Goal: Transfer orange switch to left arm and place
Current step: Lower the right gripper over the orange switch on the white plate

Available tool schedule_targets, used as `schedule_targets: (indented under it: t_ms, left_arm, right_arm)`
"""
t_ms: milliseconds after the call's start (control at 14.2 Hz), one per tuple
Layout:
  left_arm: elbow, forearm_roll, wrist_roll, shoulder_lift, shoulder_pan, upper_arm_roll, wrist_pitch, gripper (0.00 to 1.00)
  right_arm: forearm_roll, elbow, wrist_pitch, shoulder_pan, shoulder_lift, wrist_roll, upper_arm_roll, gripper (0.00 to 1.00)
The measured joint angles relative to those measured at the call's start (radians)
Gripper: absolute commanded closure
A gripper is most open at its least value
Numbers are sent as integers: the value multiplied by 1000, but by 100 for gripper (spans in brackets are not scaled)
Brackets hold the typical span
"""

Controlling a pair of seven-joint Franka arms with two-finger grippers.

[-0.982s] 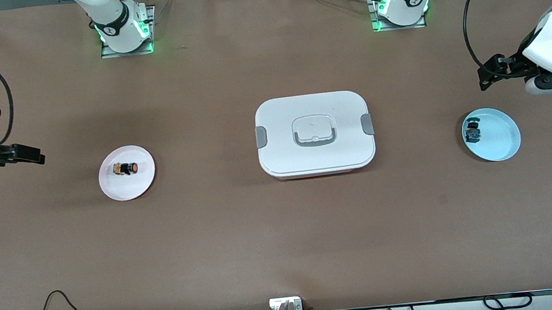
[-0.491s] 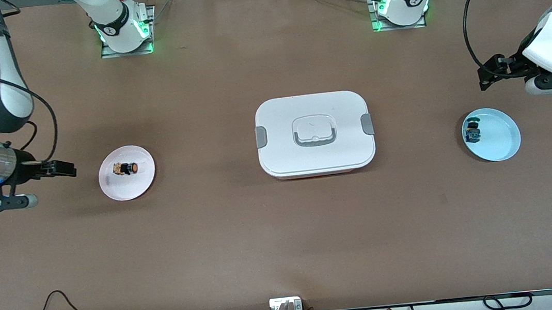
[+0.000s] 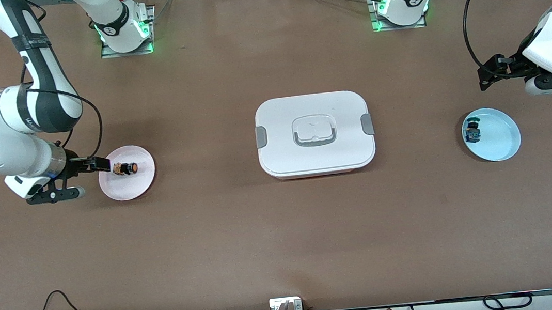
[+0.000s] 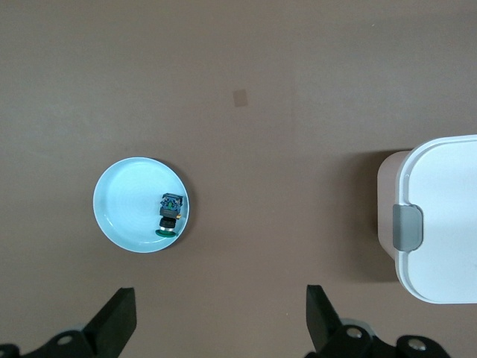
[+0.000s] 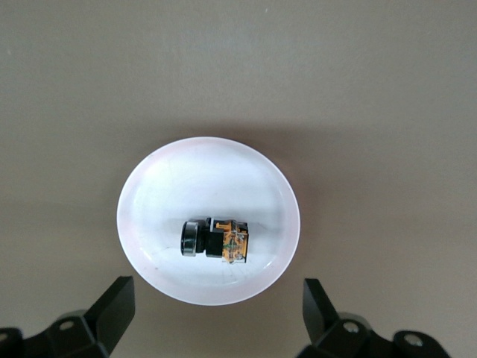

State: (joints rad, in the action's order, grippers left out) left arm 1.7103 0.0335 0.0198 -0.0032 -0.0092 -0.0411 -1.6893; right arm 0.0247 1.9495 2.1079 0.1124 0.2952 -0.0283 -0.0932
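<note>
My right hand [image 3: 100, 165] hangs open over the rim of the pink plate [image 3: 141, 183], holding nothing. The orange switch [image 3: 126, 168] lies on its side on that plate. The box [image 3: 317, 158] sits mid-counter. My left hand [image 3: 486, 74] waits open, above the counter near the blue plate [image 3: 500, 142].

text: none legible | labels: none | signs: none

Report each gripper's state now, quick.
Left gripper: open, empty, waiting above the table by the blue plate.
Right gripper: open, empty, over the pink plate with the orange switch.
</note>
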Motion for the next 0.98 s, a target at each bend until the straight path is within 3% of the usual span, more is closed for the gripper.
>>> schedule_targets:
  t_ms: [351, 982]
  left_arm:
    - [0, 0, 0, 0, 0, 0, 0, 0]
    - [0, 0, 0, 0, 0, 0, 0, 0]
  right_arm:
    - [0, 94, 124, 3, 56, 0, 0, 0]
    - [2, 100, 210, 24, 153, 3, 3, 0]
